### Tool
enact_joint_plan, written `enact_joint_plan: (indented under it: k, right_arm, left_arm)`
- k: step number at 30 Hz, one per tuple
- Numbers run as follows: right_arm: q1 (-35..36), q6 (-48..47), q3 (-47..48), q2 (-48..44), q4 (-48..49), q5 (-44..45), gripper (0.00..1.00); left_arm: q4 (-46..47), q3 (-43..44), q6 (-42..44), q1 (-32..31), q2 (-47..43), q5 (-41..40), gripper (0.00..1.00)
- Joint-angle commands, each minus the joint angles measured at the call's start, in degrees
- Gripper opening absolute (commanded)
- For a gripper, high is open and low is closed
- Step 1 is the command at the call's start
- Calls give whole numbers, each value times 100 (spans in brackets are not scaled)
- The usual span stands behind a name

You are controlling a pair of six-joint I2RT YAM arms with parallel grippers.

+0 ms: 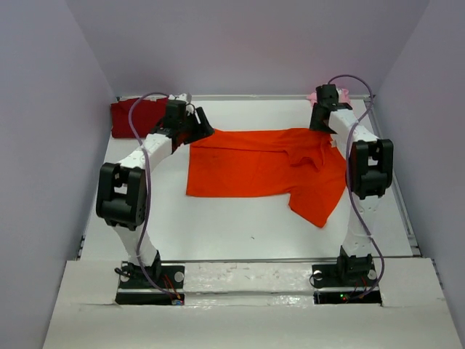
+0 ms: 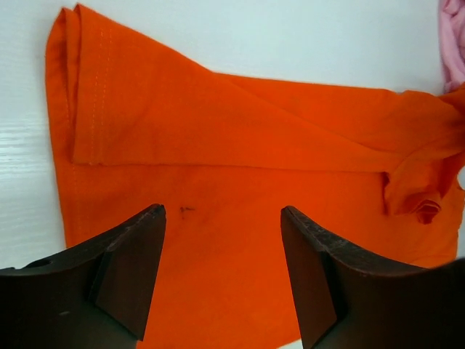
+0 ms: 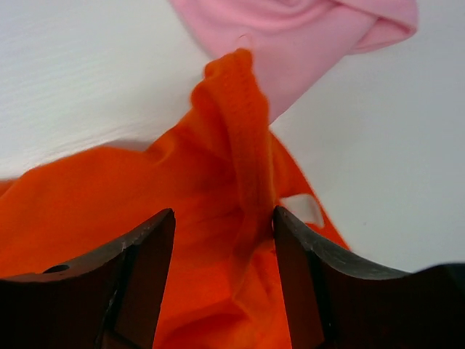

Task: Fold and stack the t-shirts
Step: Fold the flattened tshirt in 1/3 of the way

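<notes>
Mid-bench, on the white bench, lies the bright orange cloth t-shirt. It is mostly flat with its long side running left to right, and its right end is rumpled with a flap trailing toward the near edge. A dark red cloth t-shirt sits at the far-left corner, apart from the orange one. A pale pink cloth t-shirt is crumpled at the far right, and the orange collar end is touching it or just beside it; I can't tell which.

The left pincer hovers over the orange shirt's left end, fingers apart and nothing between them. A doubled-over orange band lies just beyond it.

The right pincer is at the far-right end with its fingers apart. A ribbed orange ridge stands up between them, close against the right finger but not clamped.

My read is that the orange shirt's fold is in hand and only partly done. The red shirt looks folded, the pink one unfolded, and nothing is stacked.

For the next move I'd want a clean two-point pinch on the orange edge, one pincer at each end. The rumpled right side should be smoothed first. On that side the pinch has to take orange cloth only, because the pink shirt is close enough to get caught.
</notes>
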Motion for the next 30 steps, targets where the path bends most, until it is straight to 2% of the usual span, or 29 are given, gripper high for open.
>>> enact_joint_plan:
  k: [1, 3, 10, 14, 18, 23, 30]
  right_arm:
    - [65, 350, -499, -1340, 269, -1546, 63]
    - [196, 438, -1008, -1649, 498, -1805, 66]
    - [697, 623, -2205, -2678, 1009, -2306, 66]
    - [900, 693, -2907, -3056, 1273, -2525, 66]
    - [952, 781, -3067, -3119, 1431, -2684, 65]
    - [953, 711, -2980, -2996, 1405, -2615, 65]
    - [953, 675, -2883, -2916, 1387, -2438, 65]
  left_arm:
    - [693, 31, -406, -65, 702, 76, 74]
    - [764, 224, -511, -74, 1158, 68, 74]
    - [606, 1235, -564, -197, 2311, -257, 73]
    - [-24, 1850, -415, -206, 2769, -537, 73]
    - [-781, 2552, -231, -206, 3199, -863, 73]
    - [-1134, 2704, 103, -84, 3270, -944, 73]
    - [-1204, 2089, 130, -13, 2840, -838, 73]
